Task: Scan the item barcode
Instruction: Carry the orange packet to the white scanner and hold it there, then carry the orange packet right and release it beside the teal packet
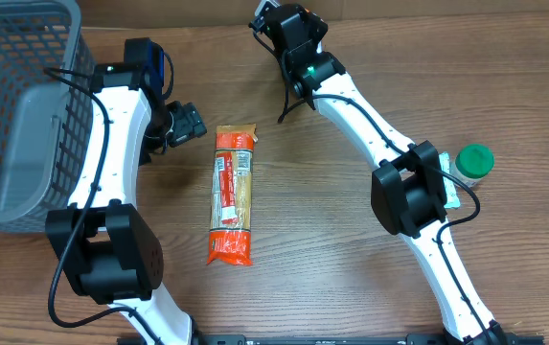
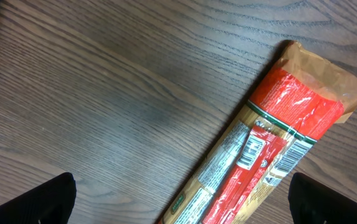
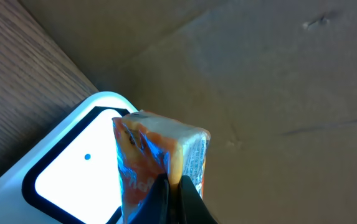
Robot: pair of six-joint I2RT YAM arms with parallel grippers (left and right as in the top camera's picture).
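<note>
1. The right gripper (image 3: pixel 171 190) was closed tight on a small orange packet (image 3: pixel 159 146). The packet stood at the lower middle of the right wrist frame, just above the lit white scanner (image 3: pixel 66 168).
2. The left gripper (image 1: pixel 186 123) was fully wide and held nothing. It hung in the upper left part of the overhead frame, near the top end of the long pasta pack (image 1: pixel 233 195) lying on the table (image 1: pixel 351 249).
3. I judged that the step in hand was showing the packet to the scanner. I could not tell which face carried the barcode.
4. To do it well, the printed face should turn slowly toward the glowing window, flat and near it. The grip should be firm, so that the thin wrapper neither slips nor crumples.
</note>
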